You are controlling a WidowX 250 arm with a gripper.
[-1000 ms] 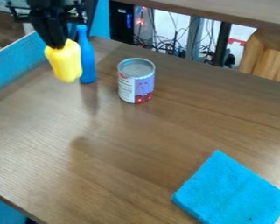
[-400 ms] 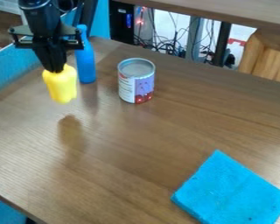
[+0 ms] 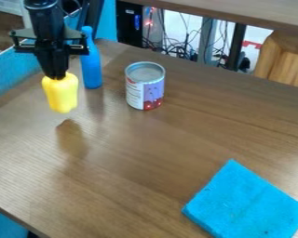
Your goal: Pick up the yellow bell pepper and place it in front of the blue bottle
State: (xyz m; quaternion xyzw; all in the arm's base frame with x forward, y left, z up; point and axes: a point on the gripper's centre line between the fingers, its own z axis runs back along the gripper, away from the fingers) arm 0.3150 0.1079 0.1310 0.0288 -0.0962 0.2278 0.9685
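Swinging down and towards the camera, your gripper (image 3: 56, 76) had carried the yellow object (image 3: 61, 95) away from its earlier place in front of the blue bottle (image 3: 91, 65). A second before, the yellow shape had overlapped the bottle's side in the view; now a strip of bench (image 3: 145, 153) showed between them. Most of that travel came in the first part of the move. Over the last stretch you had only drifted slightly left and a touch lower, and the object had come to hang more nearly upright.

Your jaws were nearly together, parted only enough to pinch the object's top end, and the grip appeared to have held throughout. The object hung near the bench's left edge, on the far side, with its lower end free. Its dim reflection (image 3: 71, 139) lay apart from it on the wood, so you most likely had it in the air, not yet set down.

Nothing else had shifted. The bottle stood upright by the far left corner, the can (image 3: 144, 88) stood to its right, and the blue cloth (image 3: 245, 202) lay flat towards the near right. What you had gained, by my judgement, was room: the object could be lowered with less risk of knocking the bottle.
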